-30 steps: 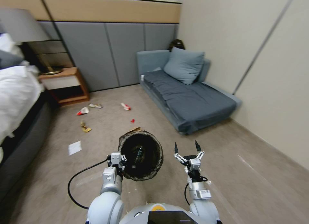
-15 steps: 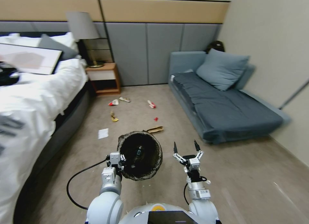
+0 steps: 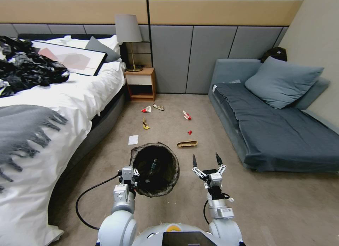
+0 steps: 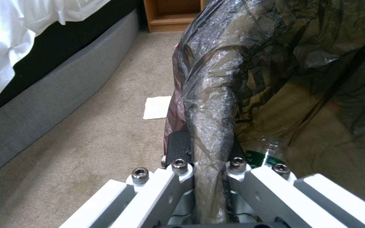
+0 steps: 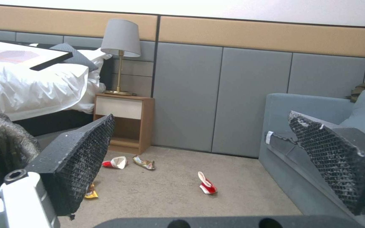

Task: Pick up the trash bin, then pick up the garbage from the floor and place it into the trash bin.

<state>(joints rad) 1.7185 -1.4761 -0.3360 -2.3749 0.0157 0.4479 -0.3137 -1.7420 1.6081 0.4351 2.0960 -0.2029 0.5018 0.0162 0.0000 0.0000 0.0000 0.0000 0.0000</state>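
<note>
Head view: left gripper [image 3: 131,175] pinching only the trash bin [image 3: 155,170] liner rim could slip; right gripper [image 3: 206,162] open, empty.

You see your left gripper [image 4: 206,164] clamped on the bag-covered rim of the round bin lined with crinkled dark plastic [image 4: 275,63]; a white paper square [image 4: 157,107] lies on beige carpet [image 4: 85,142].

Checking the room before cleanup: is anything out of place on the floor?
Yes. Litter is scattered on the beige carpet: a red-and-white wrapper, a brown cardboard scrap, a white paper square and a yellow packet, between the bed and sofa.
</note>
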